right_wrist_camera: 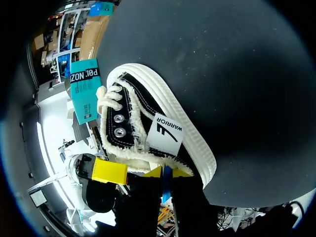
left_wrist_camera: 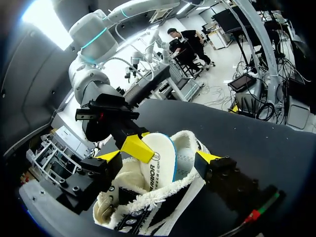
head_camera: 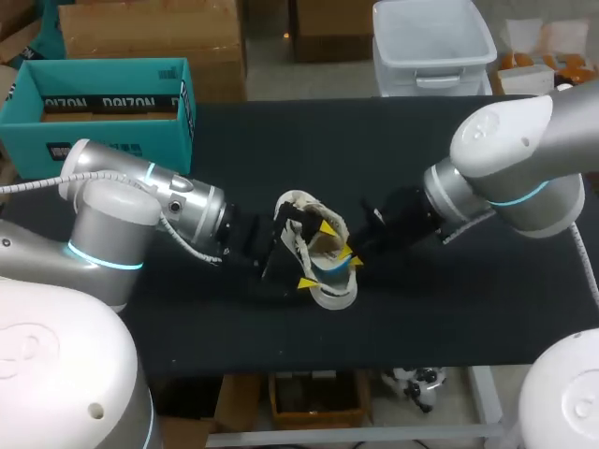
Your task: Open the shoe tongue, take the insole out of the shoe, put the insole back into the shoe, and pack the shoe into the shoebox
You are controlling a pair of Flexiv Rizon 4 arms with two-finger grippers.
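The right gripper (right_wrist_camera: 167,175) pinches the insole (left_wrist_camera: 158,168) half out of the opened shoe (right_wrist_camera: 163,133) (left gripper (left_wrist_camera: 158,156), spread wide, holds it open from within). Reinserting and the far-left-corner shoebox (head_camera: 112,140) remain.

Most of the insole (left_wrist_camera: 160,165) is buried inside the shoe (head_camera: 333,296), with only one end rising past the fleecy collar. From the left wrist, the second finger of the right gripper (head_camera: 351,256) is hidden behind the insole. From the right wrist, that gripper's dark fingers cover the shoe's opening. The shoebox (head_camera: 112,136), well apart from the shoe, is cut off at the head view's edge.
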